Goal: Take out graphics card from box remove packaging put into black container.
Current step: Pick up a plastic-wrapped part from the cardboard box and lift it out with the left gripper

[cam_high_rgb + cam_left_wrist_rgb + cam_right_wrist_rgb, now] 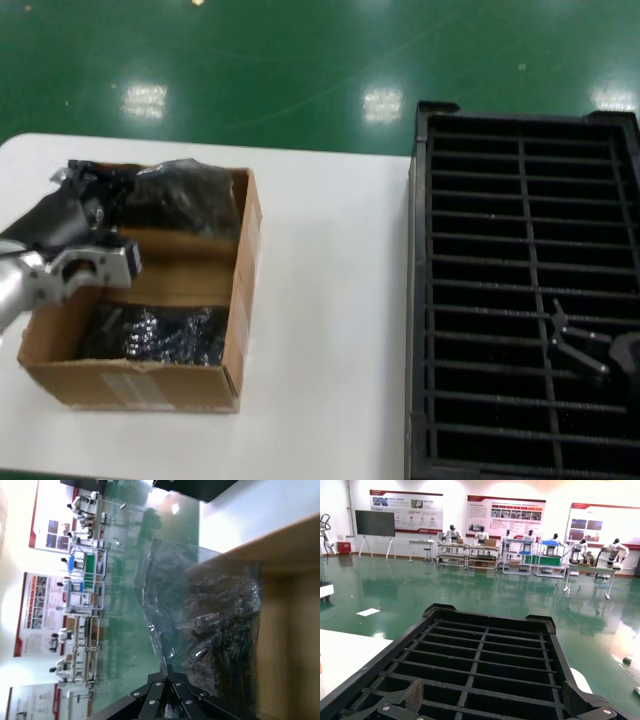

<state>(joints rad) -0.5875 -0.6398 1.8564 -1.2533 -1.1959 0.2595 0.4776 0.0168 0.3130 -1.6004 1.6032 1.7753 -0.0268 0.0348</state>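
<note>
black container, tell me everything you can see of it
The black container is a large crate of dark plastic, its inside cut by ribs into many long narrow slots, all of which look empty. It stands upright on the white table at the robot's right, apart from the box. The right gripper is over its near part, fingers spread open.

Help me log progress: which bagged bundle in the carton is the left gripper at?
The far bagged bundle, at the box's back end; the left gripper reaches it there. The near bagged bundle lies untouched.
</note>
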